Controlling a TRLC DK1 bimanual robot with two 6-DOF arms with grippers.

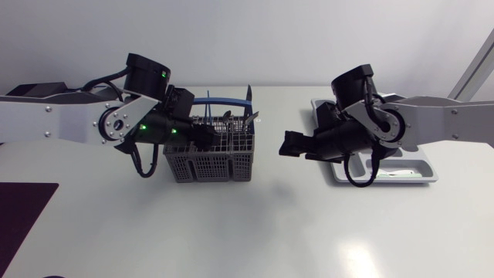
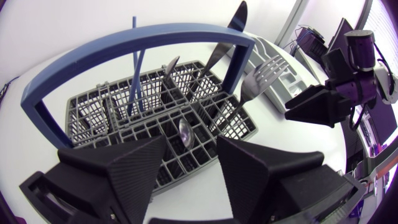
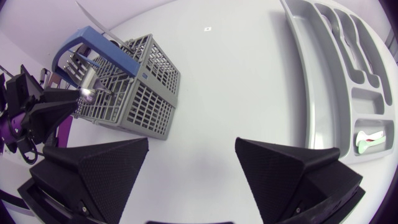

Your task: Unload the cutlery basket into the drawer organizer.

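Cutlery stood in the grey basket (image 1: 208, 166), directly under the left pincer (image 2: 191, 148), whose two broad fingers were spread apart with nothing between them. Just ahead of that gap and a little below the fingertips showed the shiny bowl of what looked like a spoon (image 2: 185, 132), seated in one of the nearer compartments. Its handle ran down into the grid, so its long axis lay roughly in line with the pincer's approach rather than across it. Farther ahead, beyond the spoon, a fork (image 2: 261, 74) and a knife (image 2: 227, 34) leaned out past the blue handle (image 2: 143, 34) arching over the basket. A thin blue stick (image 2: 135, 68) stood in a compartment off to one side.

The right pincer (image 1: 287, 145) was likewise open and empty, hanging over bare table between the basket and the drawer organizer (image 1: 428, 171), apart from both. The organizer lay behind and beside it, and one end compartment held a small white and green item (image 3: 371, 140).

By my reading the left arm was much the nearer to the cutlery. The coming grasp would turn on lowering the spread fingers to either side of the spoon's bowl without catching the grid walls or the blue handle overhead.
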